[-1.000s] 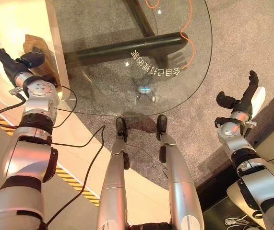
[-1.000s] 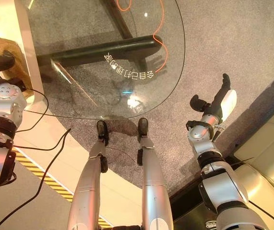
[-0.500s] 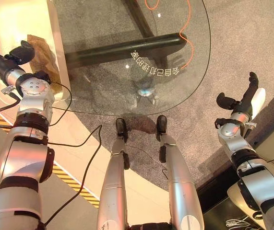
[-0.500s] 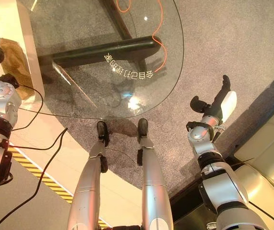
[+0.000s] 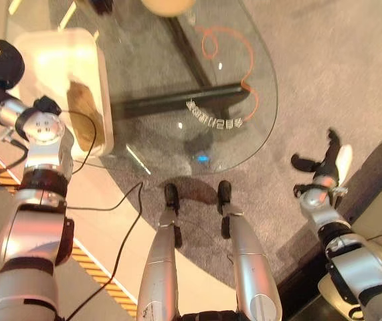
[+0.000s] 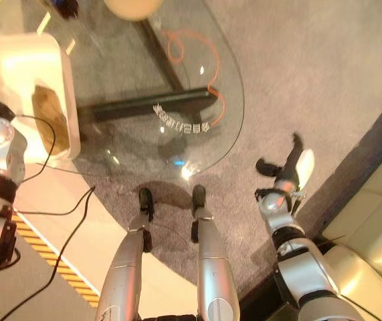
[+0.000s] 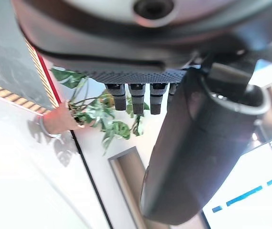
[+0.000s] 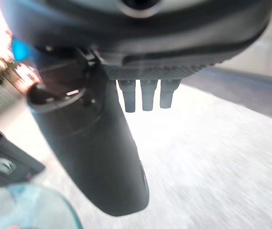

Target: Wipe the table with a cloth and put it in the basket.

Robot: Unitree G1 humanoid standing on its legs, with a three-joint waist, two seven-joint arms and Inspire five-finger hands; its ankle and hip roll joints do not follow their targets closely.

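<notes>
Round glass table spread across the far middle of the scene, dark base bar and grey carpet visible through the top. An orange cord looped in curls near its far right part.

At the far left, a cream-white basket, a shallow rectangular tub with rounded corners, set on the table's left side.

Inside the basket, toward its near right corner, a brown cloth, crumpled, lying loose on the floor of the tub. No hand touching it. Task judged close to done, with the cloth already in the basket.

Likely handling of the cloth: light, soft, limp, not fragile; best pinched at a raised fold near the middle.

Left hand raised just left of the basket, fingers relaxed, holding nothing.

Right hand well apart at the right over carpet, fingers straight, thumb spread, empty.
</notes>
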